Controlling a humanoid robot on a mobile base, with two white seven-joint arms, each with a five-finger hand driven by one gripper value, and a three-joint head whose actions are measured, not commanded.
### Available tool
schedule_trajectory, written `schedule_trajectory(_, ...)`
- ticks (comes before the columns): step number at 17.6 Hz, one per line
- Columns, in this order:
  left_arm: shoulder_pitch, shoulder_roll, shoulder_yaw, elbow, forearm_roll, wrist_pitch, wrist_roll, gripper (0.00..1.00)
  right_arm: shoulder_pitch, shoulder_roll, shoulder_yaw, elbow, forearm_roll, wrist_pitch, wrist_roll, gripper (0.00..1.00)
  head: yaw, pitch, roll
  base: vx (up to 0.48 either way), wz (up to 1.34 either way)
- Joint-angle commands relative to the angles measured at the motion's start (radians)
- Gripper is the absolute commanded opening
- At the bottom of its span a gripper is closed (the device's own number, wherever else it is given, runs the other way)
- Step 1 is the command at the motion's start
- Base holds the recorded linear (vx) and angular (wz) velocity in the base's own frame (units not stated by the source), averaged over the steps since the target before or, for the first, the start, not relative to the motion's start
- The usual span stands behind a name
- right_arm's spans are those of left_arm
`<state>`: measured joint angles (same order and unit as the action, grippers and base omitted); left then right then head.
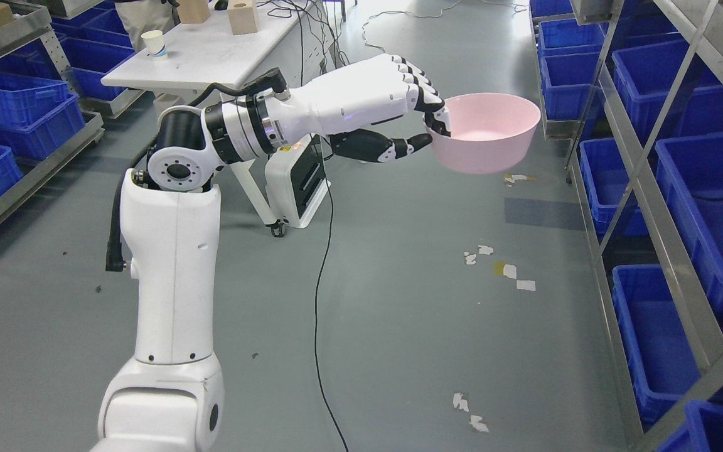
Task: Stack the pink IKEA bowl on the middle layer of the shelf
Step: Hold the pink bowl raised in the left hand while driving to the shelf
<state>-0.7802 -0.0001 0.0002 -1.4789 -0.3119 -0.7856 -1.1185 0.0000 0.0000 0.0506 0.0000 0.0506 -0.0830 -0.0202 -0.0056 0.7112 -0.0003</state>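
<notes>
- The pink bowl (486, 139) is in the air over the grey floor (412, 301), upright and tipped a little, pinched at its near rim by my left hand (429, 125): fingers (438, 116) hooked over the rim into the bowl, thumb (408, 145) pressing the outer wall from below.
- I judge this the carry step; the bowl is grasped but not yet at the shelf.
- The metal shelf (663, 207) with its blue bins (713, 188) stands beyond the fingertips, to the hand's right, apart from the bowl.
- Next I'd swing the arm right, level the bowl, and clear the shelf's slanted brace.
- I can't see any stack to aim for.
- The right arm is out of view.
</notes>
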Motion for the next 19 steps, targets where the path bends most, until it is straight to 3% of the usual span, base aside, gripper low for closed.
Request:
schedule_trajectory(1,0.002,0.018,0.003,0.003,-0.001,0.0,0.0,0.01,0.021,-0.018,0.0,-0.017,0.0,0.0,-0.006,1.0,0.0,0.0,0.0,0.307,-0.1)
schedule_trajectory(19,0.002,0.018,0.033,0.006,0.0,0.0,0.0,0.02,0.021,-0.018,0.0,-0.017,0.0,0.0,-0.006,1.0,0.0,0.0,0.0,0.424,-0.09)
